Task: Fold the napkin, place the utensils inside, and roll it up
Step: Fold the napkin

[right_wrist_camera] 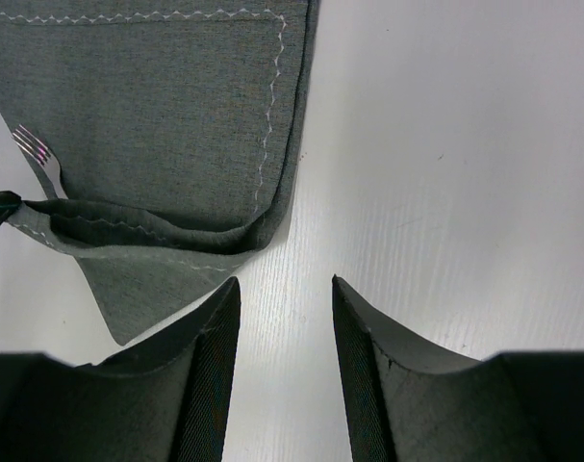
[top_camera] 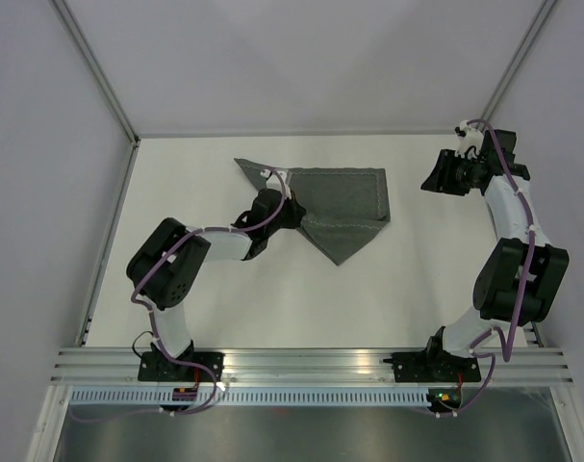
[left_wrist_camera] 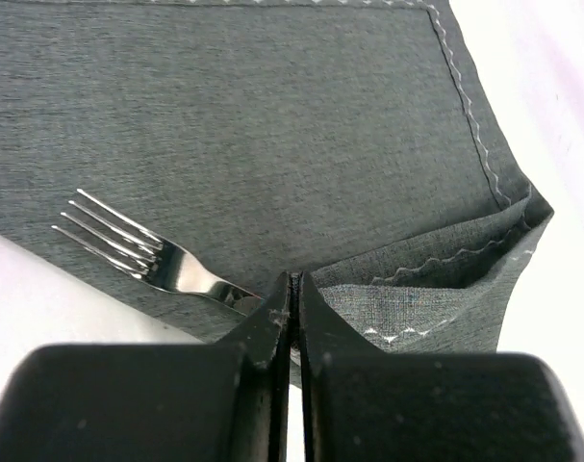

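White worktop (top_camera: pixel 272 289), pale walls (top_camera: pixel 41 144), metal rail (top_camera: pixel 311 361) along near edge. Napkin (top_camera: pixel 344 207) lies centre-back: dark grey, pale zigzag hem stitching, partly folded w/ one corner pointing toward the arms. Fork (left_wrist_camera: pixel 142 252) sits at its left edge. L hand (left_wrist_camera: pixel 293 289) is pressed together at the fork's handle, possibly touching it; the handle's end is hidden. R hand (right_wrist_camera: pixel 285 289) is apart over bare worktop right of the napkin.

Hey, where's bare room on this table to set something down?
Widest free patch: white tabletop between the folded dark grey fabric napkin and the near aluminium rail. Another strip lies between the napkin's right edge and the open right pincer. Crowded: napkin's left side, around the shut left pincer and silver metal fork.
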`<state>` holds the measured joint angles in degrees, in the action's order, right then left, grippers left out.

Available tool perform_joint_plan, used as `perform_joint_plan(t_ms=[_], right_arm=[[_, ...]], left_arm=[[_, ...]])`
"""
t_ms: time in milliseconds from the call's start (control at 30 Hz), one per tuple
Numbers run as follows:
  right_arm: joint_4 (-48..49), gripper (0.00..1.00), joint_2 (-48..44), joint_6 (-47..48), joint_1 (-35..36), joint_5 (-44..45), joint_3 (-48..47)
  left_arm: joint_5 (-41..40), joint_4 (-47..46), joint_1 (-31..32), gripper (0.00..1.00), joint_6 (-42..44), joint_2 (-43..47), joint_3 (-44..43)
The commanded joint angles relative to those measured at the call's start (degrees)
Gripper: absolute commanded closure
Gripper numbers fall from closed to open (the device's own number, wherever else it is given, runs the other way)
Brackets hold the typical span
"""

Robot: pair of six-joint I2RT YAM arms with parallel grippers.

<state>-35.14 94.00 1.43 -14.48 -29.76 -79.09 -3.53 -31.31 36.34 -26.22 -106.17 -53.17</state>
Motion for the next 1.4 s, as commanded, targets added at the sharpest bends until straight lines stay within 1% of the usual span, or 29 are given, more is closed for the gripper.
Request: perform_joint_plan(t_ms=[0,100,133,433,833,1067,1133,1167,1233,1267,1367], right_arm=[[0.9,0.51,-0.8,-0.4,0.1,-1.1,-0.8],[0.7,0.52,-0.6,-0.3,0.3,-1.2,-1.1],[0.7,0.52,-0.6,-0.4,0.3,-1.2,-1.1],[0.8,0.52,-0.1,0.0,0.8,-1.1,-1.1],[0.7,0.53,0.5,0.2,1.1,-0.7,-1.2],[0.8,0.53,0.8,0.4,1.3,-0.5,-1.0],[0.6,0.53,0.8,0.5,1.4,-0.4,-1.1],[0.6,0.53,0.8,0.5,1.5,-0.4,-1.1],[0.7,0.53,0.8,0.6,1.6,-0.2,-1.1],[0.6,0.53,0.8,0.6,1.6,-0.2,-1.0],[0.7,0.53,0.8,0.8,1.7,-0.1,-1.0]], left_arm=[[3.3,0.4,-1.4,0.98,-3.8,2.3,-0.5],[3.3,1.3,-3.5,0.98,-4.5,1.8,-1.2],[4.7,1.4,-4.2,0.98,-4.5,1.6,-1.4],[6.0,4.3,-7.8,0.98,-4.8,-0.5,-4.8],[7.5,7.1,-10.2,0.98,-4.8,-4.7,-10.4],[7.7,7.8,-11.4,0.97,-5.0,-6.0,-11.3],[7.8,8.0,-11.7,0.92,-5.0,-6.2,-11.6],[8.1,8.0,-12.1,0.83,-5.0,-6.3,-11.8],[7.7,8.4,-12.3,0.72,-4.8,-6.3,-12.1],[7.5,8.5,-12.8,0.62,-4.8,-6.2,-12.2],[7.4,8.4,-14.0,0.48,-4.8,-5.5,-12.3]])
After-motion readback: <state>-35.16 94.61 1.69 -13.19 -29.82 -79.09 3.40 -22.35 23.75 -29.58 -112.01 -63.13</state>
